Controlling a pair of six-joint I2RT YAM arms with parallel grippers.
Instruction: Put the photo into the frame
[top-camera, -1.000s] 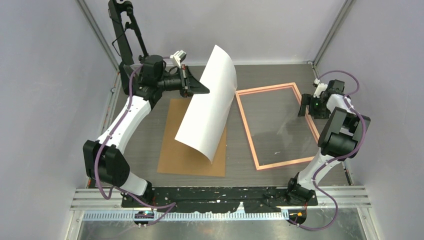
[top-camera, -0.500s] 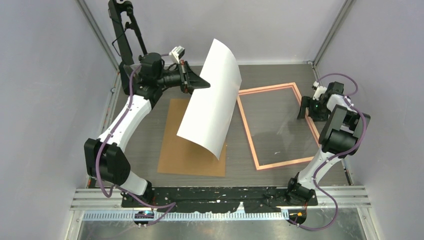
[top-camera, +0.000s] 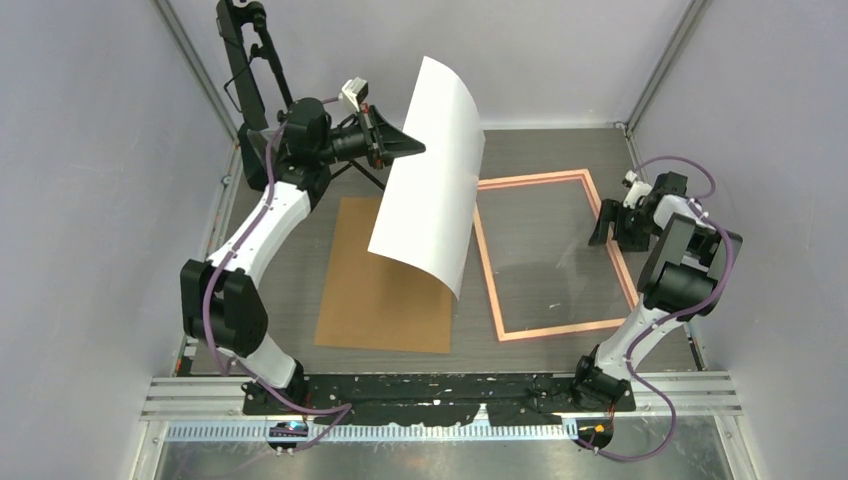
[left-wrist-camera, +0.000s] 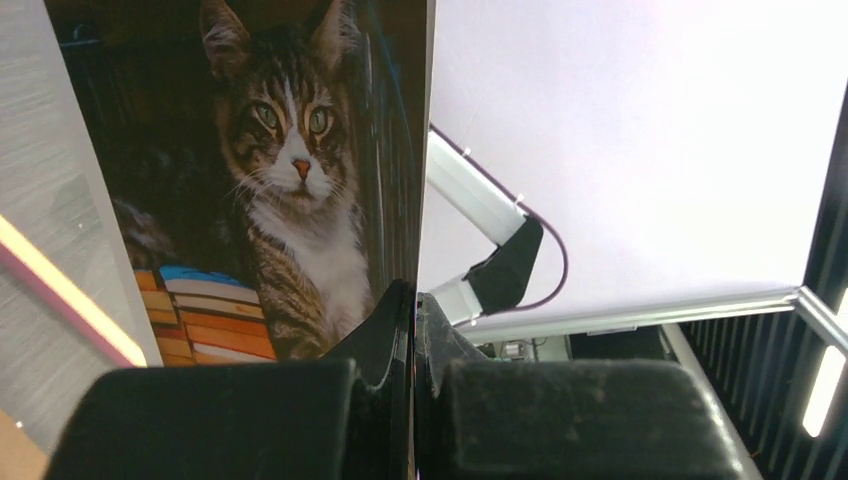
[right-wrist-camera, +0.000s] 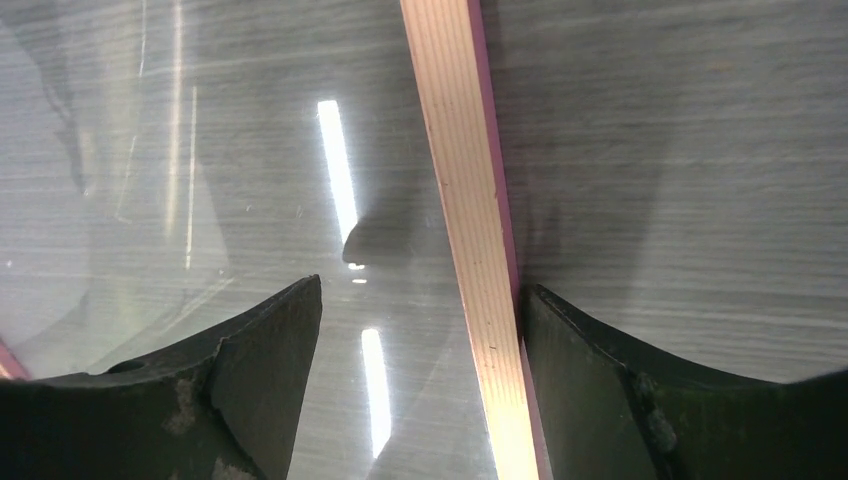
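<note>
The photo (top-camera: 435, 170) hangs in the air over the table's middle, curved, its white back toward the top camera. The left wrist view shows its printed side, a tabby cat above stacked books (left-wrist-camera: 280, 200). My left gripper (top-camera: 415, 150) is shut on the photo's left edge, the sheet pinched between its fingers (left-wrist-camera: 415, 300). The salmon-pink frame (top-camera: 545, 180) lies flat on the right of the table, partly hidden behind the photo. My right gripper (top-camera: 612, 222) is open and straddles the frame's right rail (right-wrist-camera: 470, 200); its right finger (right-wrist-camera: 600, 370) rests against the rail's outer edge.
A plain brown backing board (top-camera: 370, 290) lies flat left of the frame, below the hanging photo. A glossy pane (right-wrist-camera: 200, 150) fills the frame. A black stand (top-camera: 245, 60) rises at the back left. Grey walls close in on both sides.
The left gripper has carried the photo up and slightly toward the back. The right gripper narrowed a little and the frame slid slightly left.
</note>
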